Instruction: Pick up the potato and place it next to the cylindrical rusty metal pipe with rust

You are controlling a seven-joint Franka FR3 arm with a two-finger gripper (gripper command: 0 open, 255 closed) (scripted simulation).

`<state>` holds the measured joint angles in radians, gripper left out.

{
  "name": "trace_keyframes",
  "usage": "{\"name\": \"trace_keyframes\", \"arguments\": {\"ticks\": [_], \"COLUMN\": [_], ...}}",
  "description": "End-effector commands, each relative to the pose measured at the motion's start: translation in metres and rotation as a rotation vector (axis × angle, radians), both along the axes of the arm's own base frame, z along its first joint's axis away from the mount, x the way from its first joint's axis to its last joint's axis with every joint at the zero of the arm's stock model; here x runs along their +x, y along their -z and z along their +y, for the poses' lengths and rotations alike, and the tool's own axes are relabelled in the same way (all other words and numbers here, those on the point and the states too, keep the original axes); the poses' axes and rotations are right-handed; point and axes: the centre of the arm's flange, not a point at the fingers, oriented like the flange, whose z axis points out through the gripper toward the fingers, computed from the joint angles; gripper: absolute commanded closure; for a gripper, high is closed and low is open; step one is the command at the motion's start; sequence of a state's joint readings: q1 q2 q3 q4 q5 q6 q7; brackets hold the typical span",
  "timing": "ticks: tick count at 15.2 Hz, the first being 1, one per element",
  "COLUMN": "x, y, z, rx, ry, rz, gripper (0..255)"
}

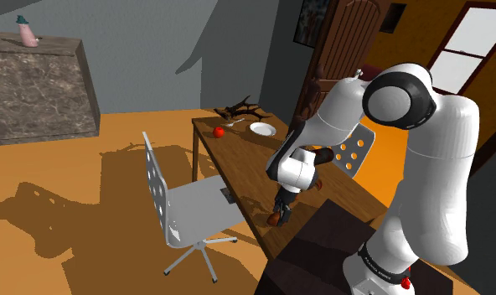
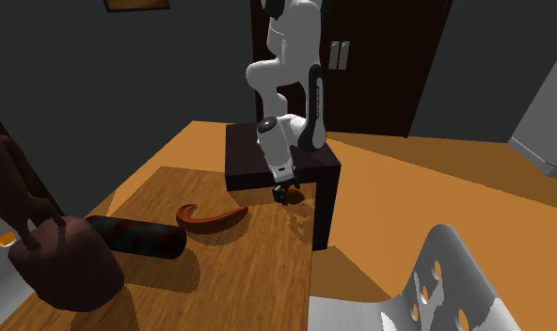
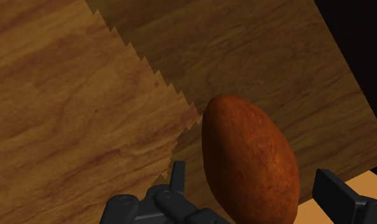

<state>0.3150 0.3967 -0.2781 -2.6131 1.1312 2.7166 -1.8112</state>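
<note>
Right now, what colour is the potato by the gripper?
The potato is reddish brown, finely speckled; the wrist view shows it best.

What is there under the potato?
The wooden table top is under the potato. The potato itself covers the spot below it, so contact cannot be seen.

The white arm point(image 1: 435, 159) stands upright at the shoulder, bends over at the elbow and reaches steeply down. The wrist point(image 1: 295, 172) points downward, so the black gripper point(image 1: 279, 214) hangs low. Its two fingers point(image 3: 337, 191) stand well apart.
</note>
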Motion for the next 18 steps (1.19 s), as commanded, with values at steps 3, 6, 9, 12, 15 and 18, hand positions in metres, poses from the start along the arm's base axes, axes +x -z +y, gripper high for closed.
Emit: {"name": "trace_keyframes", "arguments": {"ticks": [3,6,9,12,15,18], "x": [0.000,0.000,0.000,0.000,0.000,0.000], "y": [0.000,0.000,0.000,0.000,-0.010,-0.026], "z": [0.000,0.000,0.000,0.000,0.000,0.000], "rx": [0.000,0.000,0.000,0.000,0.000,0.000], "ry": [0.000,0.000,0.000,0.000,0.000,0.000], "rz": [0.000,0.000,0.000,0.000,0.000,0.000], "gripper": [0,255,255,255,255,255]}}
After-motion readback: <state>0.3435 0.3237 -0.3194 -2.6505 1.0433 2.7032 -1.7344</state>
